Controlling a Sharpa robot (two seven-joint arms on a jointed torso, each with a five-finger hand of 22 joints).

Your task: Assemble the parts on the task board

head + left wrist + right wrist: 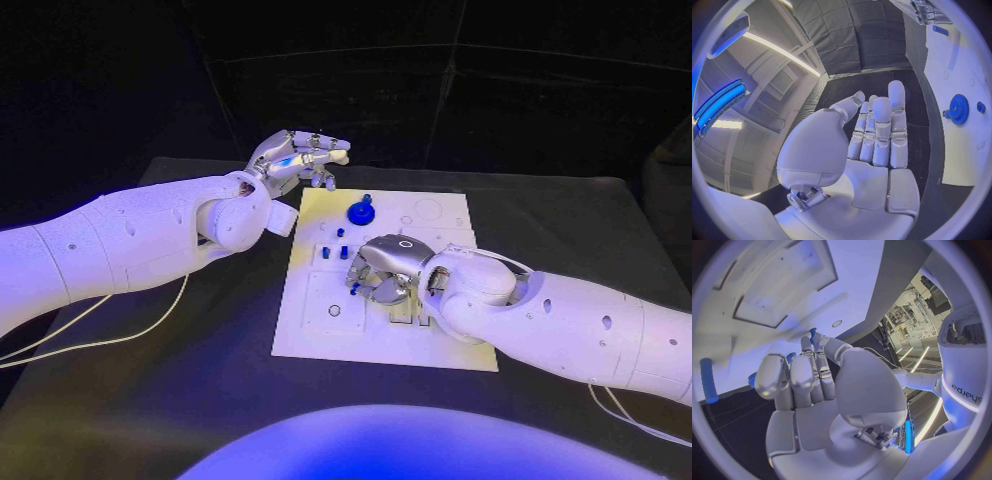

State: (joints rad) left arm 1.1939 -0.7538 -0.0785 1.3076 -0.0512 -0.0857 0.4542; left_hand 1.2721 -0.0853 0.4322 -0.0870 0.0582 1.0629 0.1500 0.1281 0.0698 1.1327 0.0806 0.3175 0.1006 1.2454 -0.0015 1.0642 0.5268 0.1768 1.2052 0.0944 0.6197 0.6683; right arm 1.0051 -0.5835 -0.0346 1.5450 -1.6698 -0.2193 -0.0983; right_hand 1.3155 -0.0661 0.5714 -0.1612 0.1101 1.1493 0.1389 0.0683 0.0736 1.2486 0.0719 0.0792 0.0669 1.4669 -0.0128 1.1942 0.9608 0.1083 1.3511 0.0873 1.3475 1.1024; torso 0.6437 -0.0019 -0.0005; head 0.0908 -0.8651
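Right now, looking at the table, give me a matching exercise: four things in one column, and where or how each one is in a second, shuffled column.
Things:
1. left robot hand
2. right robot hand
3. blue gear
4. task board

Places or states:
A. lies flat on the black table
B. over the board's middle, pinching a small blue part
C. sits on the board's far end
D. raised off the board's far left corner, holding nothing

Pairs: 1-D, 2-B, 3-C, 4-A
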